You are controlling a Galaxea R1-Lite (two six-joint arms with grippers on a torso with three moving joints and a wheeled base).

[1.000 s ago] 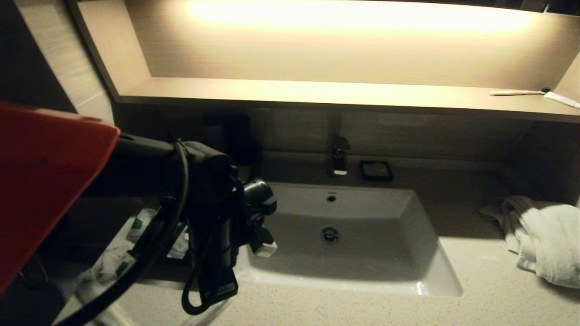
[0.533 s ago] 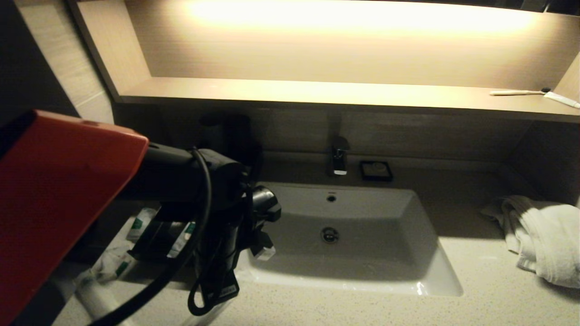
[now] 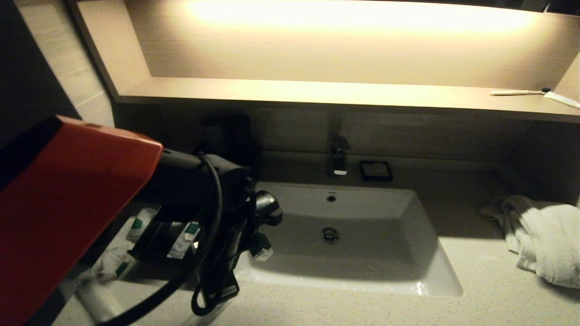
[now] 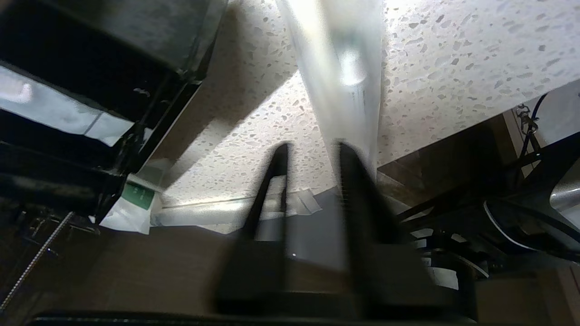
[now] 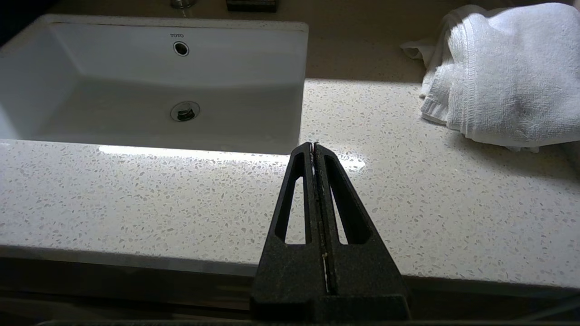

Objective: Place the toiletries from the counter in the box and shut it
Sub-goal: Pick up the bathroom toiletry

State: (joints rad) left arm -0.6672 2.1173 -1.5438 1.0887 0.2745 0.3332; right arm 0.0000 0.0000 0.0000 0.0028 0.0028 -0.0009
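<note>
My left gripper [image 4: 312, 149] hangs low over the counter [image 4: 430, 68] at the sink's left, with its blurred fingers standing apart, so it is open. A long clear-wrapped toothbrush [image 4: 337, 68] lies on the counter and runs away from the tip of one finger. The black box [image 3: 152, 237] stands just beside it, with white green-marked sachets [image 3: 186, 234] in its open drawer. More sachets [image 3: 113, 267] lie on the counter to the left of the box, and one [image 4: 136, 199] shows by the box's corner. The right gripper [image 5: 313, 145] is shut and empty over the counter's front edge.
The white sink [image 3: 408, 253] fills the middle, with a faucet [image 3: 339, 158] and a small black soap dish [image 3: 376, 170] behind it. A folded white towel [image 3: 543, 240] lies at the right. A bare toothbrush [image 3: 516, 92] rests on the lit shelf.
My left arm has swung to the right in the head view. That uncovered more of the box's open drawer and the sachets in it.
</note>
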